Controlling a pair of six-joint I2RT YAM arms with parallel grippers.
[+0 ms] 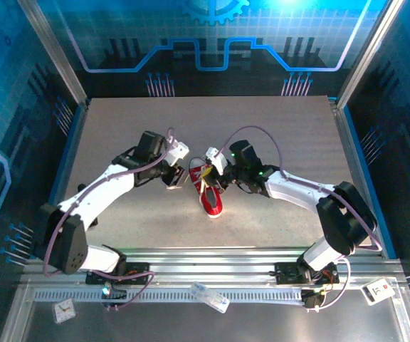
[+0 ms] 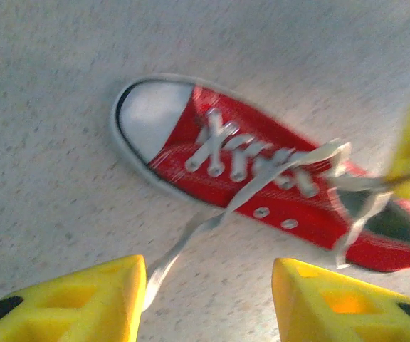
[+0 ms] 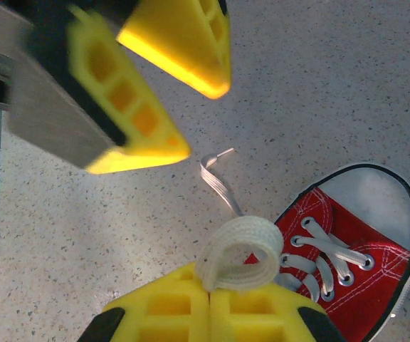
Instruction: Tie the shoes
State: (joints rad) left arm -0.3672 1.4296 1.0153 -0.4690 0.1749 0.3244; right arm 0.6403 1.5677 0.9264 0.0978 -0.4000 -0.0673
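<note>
The shoe (image 1: pixel 211 194) is laid on the bench (image 1: pixel 119 128) between the arms. A lace loop (image 3: pixel 237 253) is pinched in the closed right jaws, likely so a bow can be made. The left jaws are held apart, a loose lace (image 2: pixel 191 235) beside them.

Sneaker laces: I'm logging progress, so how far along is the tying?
Done: the sneaker is laced through its eyelets. In hand: the right end effector pinches a lace loop; the left end effector is open, a loose lace end near it. Left: no knot or bow shows, so tying remains.
</note>
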